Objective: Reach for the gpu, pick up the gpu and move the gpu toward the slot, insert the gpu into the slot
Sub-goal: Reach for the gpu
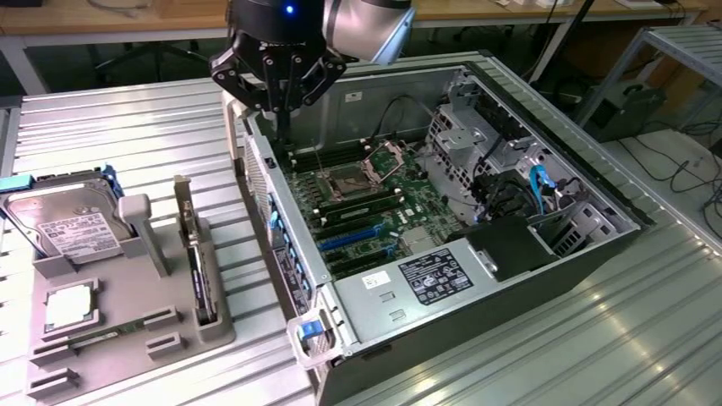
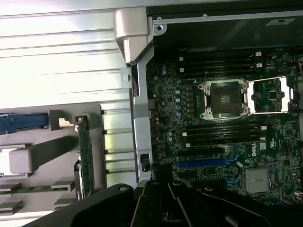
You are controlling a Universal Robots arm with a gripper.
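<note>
Hovering over the grey metal case's (image 1: 373, 97) far edge, black gripper (image 1: 279, 106) pressed together, empty, thin dark rectangular gpu (image 1: 201, 275) standing at the exterior view's left.

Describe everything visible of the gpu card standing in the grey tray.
Thin, flat, dark circuit card with a pale metal bracket at one end. It stands upright on its long edge in the grey tray's holders, beside the open computer case. Only the tray touches it; the shut gripper hangs over the case.
</note>
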